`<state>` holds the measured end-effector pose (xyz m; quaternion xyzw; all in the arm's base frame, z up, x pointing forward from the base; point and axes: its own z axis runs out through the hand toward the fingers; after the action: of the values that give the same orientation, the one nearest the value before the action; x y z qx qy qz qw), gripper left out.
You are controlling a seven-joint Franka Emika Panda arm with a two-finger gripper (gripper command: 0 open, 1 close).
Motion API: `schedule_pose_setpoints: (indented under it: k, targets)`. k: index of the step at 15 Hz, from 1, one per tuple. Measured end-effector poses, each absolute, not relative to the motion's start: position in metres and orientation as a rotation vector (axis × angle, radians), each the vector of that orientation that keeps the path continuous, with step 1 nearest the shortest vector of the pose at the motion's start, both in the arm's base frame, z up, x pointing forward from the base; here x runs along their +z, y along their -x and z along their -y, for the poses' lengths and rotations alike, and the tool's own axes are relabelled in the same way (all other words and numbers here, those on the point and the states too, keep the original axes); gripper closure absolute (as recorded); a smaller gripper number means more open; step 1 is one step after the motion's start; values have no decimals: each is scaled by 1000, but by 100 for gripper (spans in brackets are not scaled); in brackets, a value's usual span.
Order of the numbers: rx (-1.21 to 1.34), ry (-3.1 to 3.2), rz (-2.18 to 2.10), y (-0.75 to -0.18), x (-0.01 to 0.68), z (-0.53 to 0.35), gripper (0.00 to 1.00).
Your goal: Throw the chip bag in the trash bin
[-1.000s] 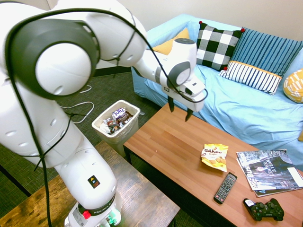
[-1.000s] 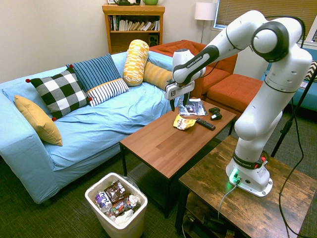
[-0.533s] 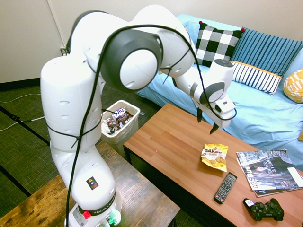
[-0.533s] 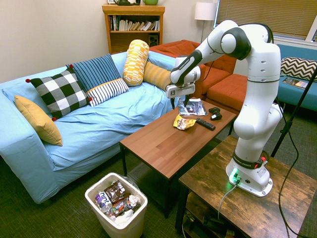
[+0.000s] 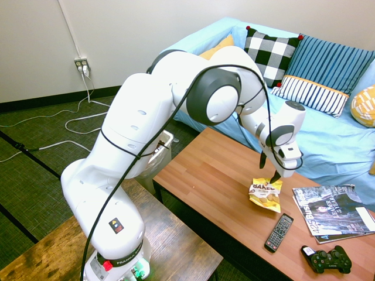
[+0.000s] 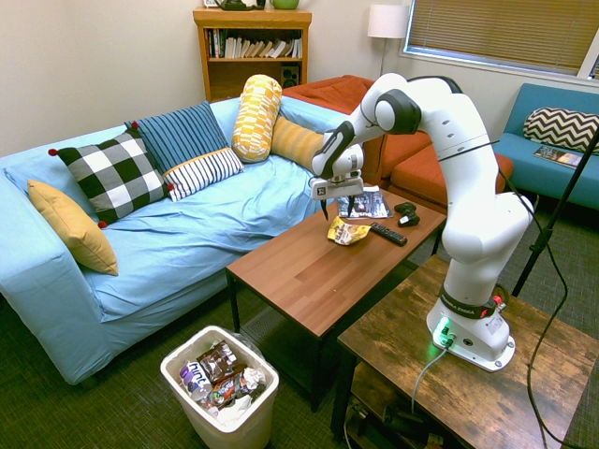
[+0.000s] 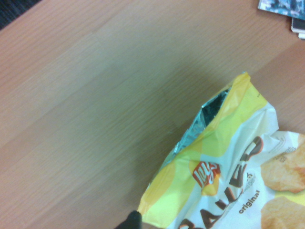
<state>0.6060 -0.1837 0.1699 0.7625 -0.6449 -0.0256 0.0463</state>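
We saw the white arm's two-finger gripper (image 5: 269,169) with its dark fingers spread apart, holding nothing, poised just above the small crinkly yellow chip bag (image 5: 265,194). That bag lay flat on the long wooden coffee table (image 5: 211,175), its torn silvery mouth showing in the wrist view, near a black remote control (image 5: 279,232). The small white plastic trash bin (image 6: 221,390), full of wrappers, stood on the floor well apart.
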Motion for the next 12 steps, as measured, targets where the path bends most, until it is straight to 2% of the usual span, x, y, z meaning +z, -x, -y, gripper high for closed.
schedule_pose_setpoints:
  k: [9,10,12]
  targets:
    - [-124,-2210,2005,-613,127,208,0]
    - [-126,-2206,2003,-613,122,210,100]
    - [-136,-2196,2014,-614,115,212,100]
